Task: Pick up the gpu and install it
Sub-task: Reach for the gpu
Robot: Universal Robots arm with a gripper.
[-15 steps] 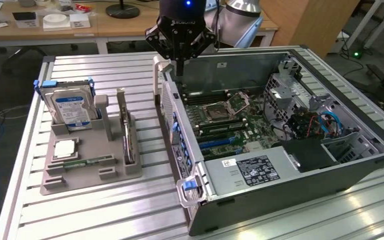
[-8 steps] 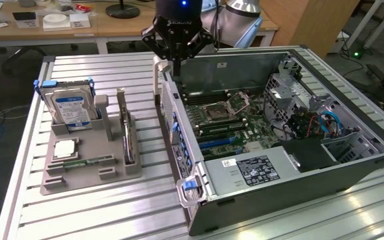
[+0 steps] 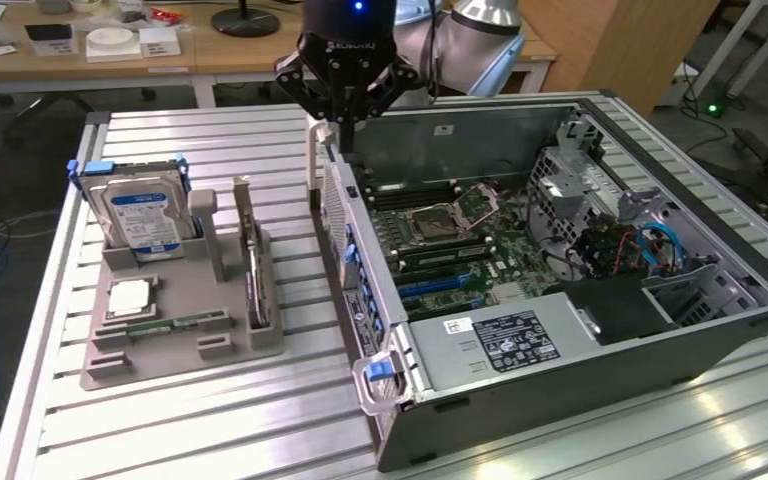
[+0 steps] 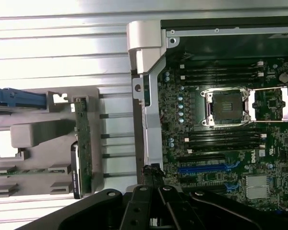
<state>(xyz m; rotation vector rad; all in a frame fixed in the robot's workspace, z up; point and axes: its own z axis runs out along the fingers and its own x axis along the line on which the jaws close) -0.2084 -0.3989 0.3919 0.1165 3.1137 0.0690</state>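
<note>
Reading the exterior view first, you find the gripper (image 3: pixel 336 122) poised over the rear wall of the open computer case (image 3: pixel 704 330), its fingers drawn fully together with nothing between them; it carries no part. The gpu (image 3: pixel 253 275) stands on edge in a slot of the grey holder (image 3: pixel 157 365), on the exterior view's left of the case and well apart from the gripper. That slot appears meant to keep the card upright, so that its upper edge is offered to a grasp from above. In the same holder, the hard drive (image 3: pixel 144 215) stands upright in its own cradle, while the processor chip (image 3: pixel 131 298) lies flat and the memory stick (image 3: pixel 171 323) stands on its long edge. The case lies on its side with the panel off, so the motherboard (image 3: pixel 478 240) faces upward, presumably to let a card be lowered straight in. Turning to the wrist view, you see the closed gripper just above the case wall, between holder and board. The gpu shows edge-on in its slot, untouched. Near the gripper run the blue expansion slots (image 4: pixel 201 168), and farther off lies the empty processor socket (image 4: pixel 225 106).
</note>
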